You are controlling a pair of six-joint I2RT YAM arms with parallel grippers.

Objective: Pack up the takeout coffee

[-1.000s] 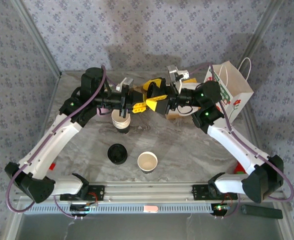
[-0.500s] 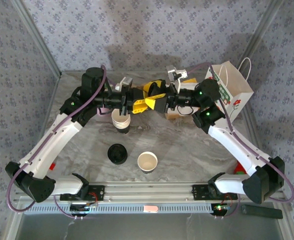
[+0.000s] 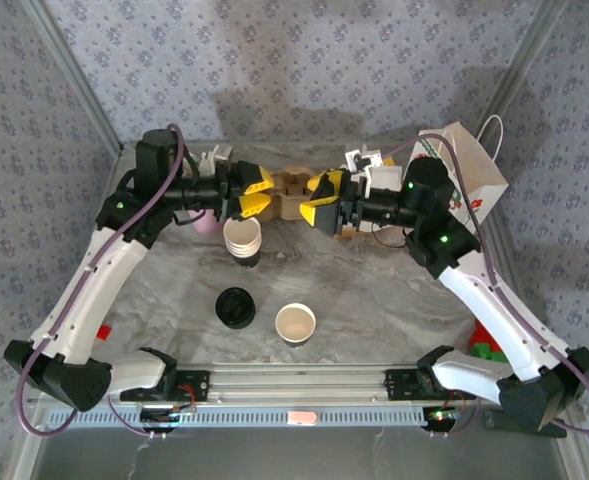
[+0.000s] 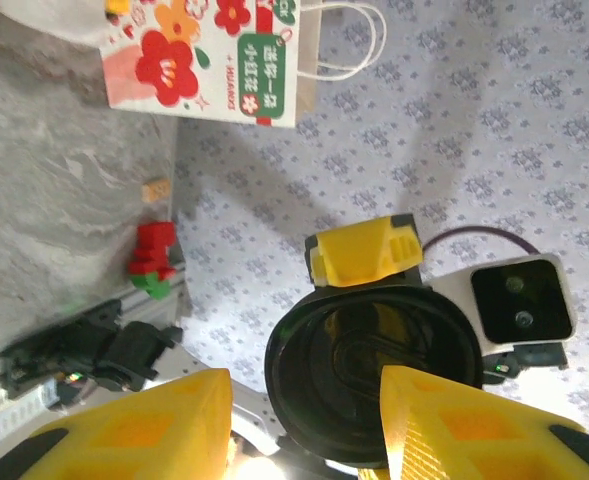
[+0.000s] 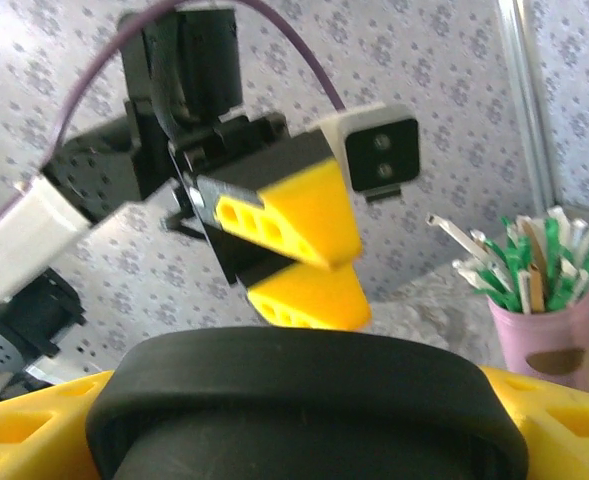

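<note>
- Over the far middle of the table (image 3: pixel 374 290), my two arms meet nose to nose, well above the marble top.
- The right gripper (image 3: pixel 317 198) has a black lid (image 4: pixel 344 370) clamped between its yellow fingers (image 5: pixel 34 425). The jaws stand wide around it, and the black lid faces left, squarely towards the other arm.
- The left gripper (image 3: pixel 259 192) is parted and holds nothing. Its fingers (image 4: pixel 144 425) sit just short of the lid, with a gap between them and it.
- A brown cardboard piece (image 3: pixel 292 185) lies on the table at the far side, seen between the two grippers.
- The printed paper bag (image 3: pixel 469 180) stands at the far right, well apart from the held lid.
- A stack of paper cups (image 3: pixel 242 240) stands below the left gripper. Nearer to me, a loose black lid (image 3: pixel 235 307) lies just left of an open paper cup (image 3: pixel 295 323).
- A pink pot (image 5: pixel 539 335) of stirrers stands at the far left.
</note>
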